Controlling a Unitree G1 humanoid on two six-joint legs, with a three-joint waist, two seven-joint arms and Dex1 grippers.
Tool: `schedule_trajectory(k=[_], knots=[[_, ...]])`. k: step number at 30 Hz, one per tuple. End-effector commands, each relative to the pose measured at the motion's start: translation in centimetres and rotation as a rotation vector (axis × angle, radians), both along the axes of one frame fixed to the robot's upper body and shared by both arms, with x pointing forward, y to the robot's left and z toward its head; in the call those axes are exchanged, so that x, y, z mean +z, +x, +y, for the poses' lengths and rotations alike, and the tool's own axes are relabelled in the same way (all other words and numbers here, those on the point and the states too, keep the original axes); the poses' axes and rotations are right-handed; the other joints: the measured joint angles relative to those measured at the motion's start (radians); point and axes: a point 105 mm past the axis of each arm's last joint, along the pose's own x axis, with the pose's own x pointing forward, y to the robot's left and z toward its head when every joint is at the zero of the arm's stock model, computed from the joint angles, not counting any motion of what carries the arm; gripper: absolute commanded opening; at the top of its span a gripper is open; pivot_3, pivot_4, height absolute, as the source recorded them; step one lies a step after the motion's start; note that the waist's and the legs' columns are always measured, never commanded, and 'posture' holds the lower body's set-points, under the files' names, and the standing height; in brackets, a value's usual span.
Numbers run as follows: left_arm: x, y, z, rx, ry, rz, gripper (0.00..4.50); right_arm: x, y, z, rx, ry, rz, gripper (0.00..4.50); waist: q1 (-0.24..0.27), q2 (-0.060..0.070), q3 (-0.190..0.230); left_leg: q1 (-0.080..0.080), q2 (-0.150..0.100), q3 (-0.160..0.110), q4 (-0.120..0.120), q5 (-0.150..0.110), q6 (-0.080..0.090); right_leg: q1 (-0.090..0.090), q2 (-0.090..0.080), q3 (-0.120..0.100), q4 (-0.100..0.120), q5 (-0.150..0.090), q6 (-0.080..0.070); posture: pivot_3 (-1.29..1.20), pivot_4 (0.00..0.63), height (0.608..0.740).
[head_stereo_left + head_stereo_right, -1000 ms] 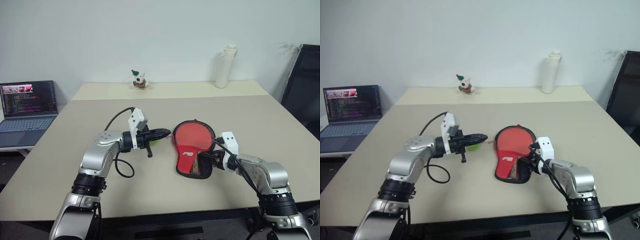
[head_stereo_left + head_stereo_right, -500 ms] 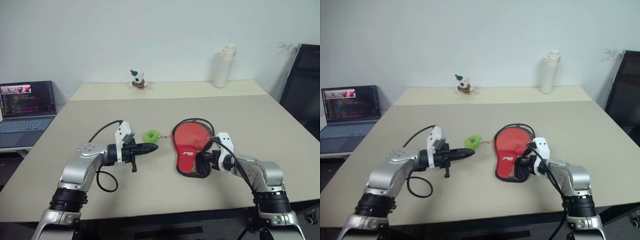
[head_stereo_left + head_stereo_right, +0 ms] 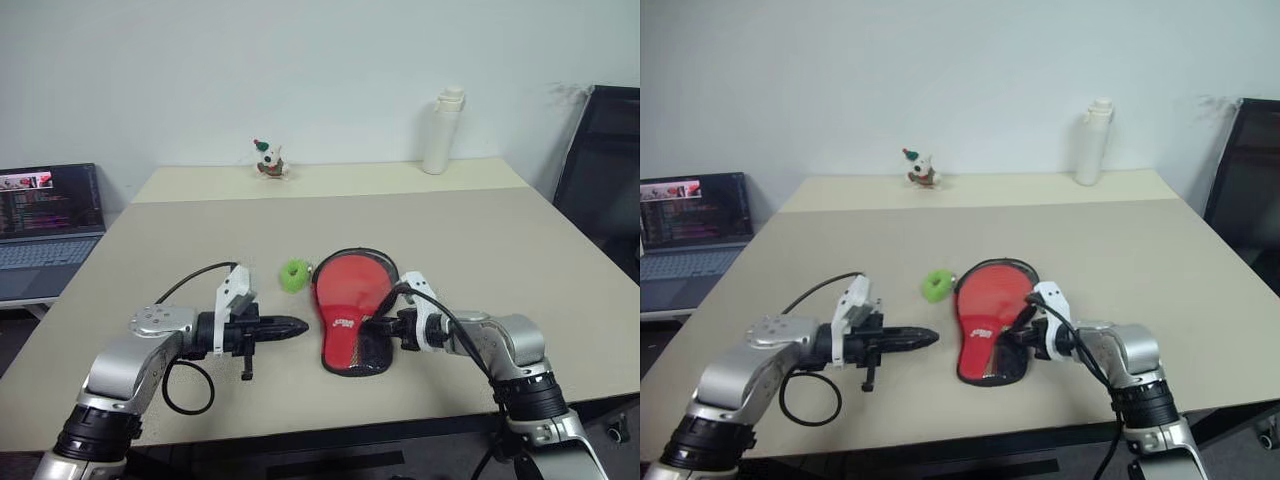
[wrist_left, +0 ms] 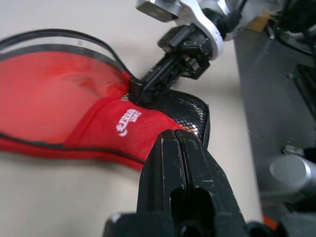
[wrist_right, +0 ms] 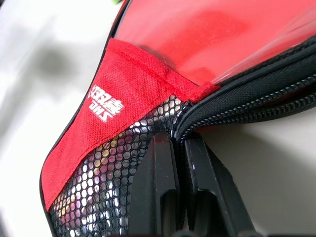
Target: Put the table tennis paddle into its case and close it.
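Observation:
The red and black case [image 3: 374,351] lies on the table with its red front up. Inside it the table tennis paddle [image 3: 352,286] shows its red face, and its handle sits under the mesh panel [image 5: 94,182]. My right gripper [image 3: 373,326] is shut on the case's zip edge [image 5: 237,106] at the neck. Left of the case and apart from it, my left gripper [image 3: 298,326] is shut and holds nothing, pointing at the case. The green fuzzy charm [image 3: 294,275] rests on the table beside the case's round end.
A white bottle [image 3: 443,130] and a small toy figure [image 3: 266,160] stand at the table's far edge. A laptop [image 3: 45,215] sits on a lower surface to the left. A black chair [image 3: 605,160] stands at the right.
My left gripper drew back from the green charm and sank lower. My right gripper shut on the case's edge and slid left, taking the case with it. The camera shifted a little.

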Motion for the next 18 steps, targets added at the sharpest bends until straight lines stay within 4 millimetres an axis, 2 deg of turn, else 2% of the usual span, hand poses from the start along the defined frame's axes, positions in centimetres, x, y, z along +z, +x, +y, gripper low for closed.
schedule_trajectory(k=[1,9,14,18], knots=[[0.8,-1.0,-0.2,-0.054,0.006,-0.022,0.00,0.7,-2.1,1.7,0.106,0.048,0.001,0.03,0.000,0.000,0.000,0.000,0.000,0.000,0.000,0.000,0.000,0.000,0.000,0.000,0.000,0.000,0.000,0.00,0.150,0.740],[0.4,-1.6,-0.2,-0.079,0.016,-0.005,0.00,0.1,-4.7,0.6,0.104,0.034,0.038,0.03,0.003,0.000,0.000,0.000,0.000,0.000,0.000,0.000,0.000,0.000,-0.001,0.000,-0.001,0.000,0.000,0.00,0.150,0.740],[0.3,-1.6,-0.3,-0.084,0.018,-0.002,0.00,-0.1,-5.3,-0.6,0.069,0.022,0.048,0.03,0.008,0.000,0.000,0.000,-0.001,-0.001,0.000,0.000,0.000,0.000,-0.002,-0.001,-0.001,0.000,0.000,0.00,0.150,0.740],[0.1,-1.5,-0.4,-0.089,0.019,-0.002,0.00,-0.1,-5.6,-0.8,0.054,0.026,0.054,0.03,0.010,0.000,0.000,0.000,-0.002,0.000,0.000,0.000,0.000,0.000,-0.002,0.000,-0.001,0.000,0.000,0.00,0.150,0.740]])
